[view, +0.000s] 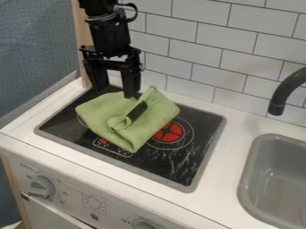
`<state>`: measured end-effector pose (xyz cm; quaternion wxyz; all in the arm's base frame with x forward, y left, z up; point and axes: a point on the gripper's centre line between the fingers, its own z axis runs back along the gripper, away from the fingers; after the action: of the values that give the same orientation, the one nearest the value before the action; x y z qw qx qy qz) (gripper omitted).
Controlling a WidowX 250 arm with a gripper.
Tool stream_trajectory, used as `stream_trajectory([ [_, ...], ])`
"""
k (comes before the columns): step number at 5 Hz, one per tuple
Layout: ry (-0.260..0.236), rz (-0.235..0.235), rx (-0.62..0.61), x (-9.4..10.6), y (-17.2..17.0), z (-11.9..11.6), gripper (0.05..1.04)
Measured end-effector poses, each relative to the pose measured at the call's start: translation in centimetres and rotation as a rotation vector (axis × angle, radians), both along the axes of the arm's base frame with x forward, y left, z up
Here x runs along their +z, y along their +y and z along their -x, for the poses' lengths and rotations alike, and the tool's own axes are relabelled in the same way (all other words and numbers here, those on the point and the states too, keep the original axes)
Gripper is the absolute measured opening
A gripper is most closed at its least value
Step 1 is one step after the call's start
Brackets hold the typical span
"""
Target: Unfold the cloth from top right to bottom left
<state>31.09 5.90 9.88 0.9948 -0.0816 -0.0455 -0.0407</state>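
Nearest the camera: the toy oven's front panel (69, 197), running from 6 to 8 o'clock of the view, with a knob (43, 187) between 7 and 8. Black stovetop (206, 152) set in the white counter (239, 134) above it; sink (255, 165) at 4 o'clock, faucet (290, 87) between 2 and 3.

Green cloth (99, 114) lies on the stovetop just off the view's centre, bunched, folded over itself, one peak up at its 1 o'clock, a lower corner at its 6. Dark patch in the middle fold; can't tell if it's a tag or a gap. Red burner mark (170, 132) partly covered, at the cloth's 4 o'clock.

Gripper (116, 91) hangs at the cloth's 11 o'clock, fingers spread, nothing held. One finger overlaps the cloth's upper edge in view; contact can't be confirmed.

Step in hand: likely pre-grasp, lining up on the fold. Unfolding looks not yet done. Next move probably calls for a shift toward 1 o'clock, lowering onto the raised corner, closing on the top layer only, then a low pull toward 7 o'clock. Risk: pinching both layers would drag the whole cloth; soft fabric may bunch again if released early.
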Motion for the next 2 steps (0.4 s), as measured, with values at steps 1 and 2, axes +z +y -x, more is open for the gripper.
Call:
stream_trajectory([
  [1,0.028,0.008,0.003,-0.80,-0.21,0.19,0.998],
  [2,0.028,0.003,0.050,-1.11,-0.46,-0.16,0.998],
])
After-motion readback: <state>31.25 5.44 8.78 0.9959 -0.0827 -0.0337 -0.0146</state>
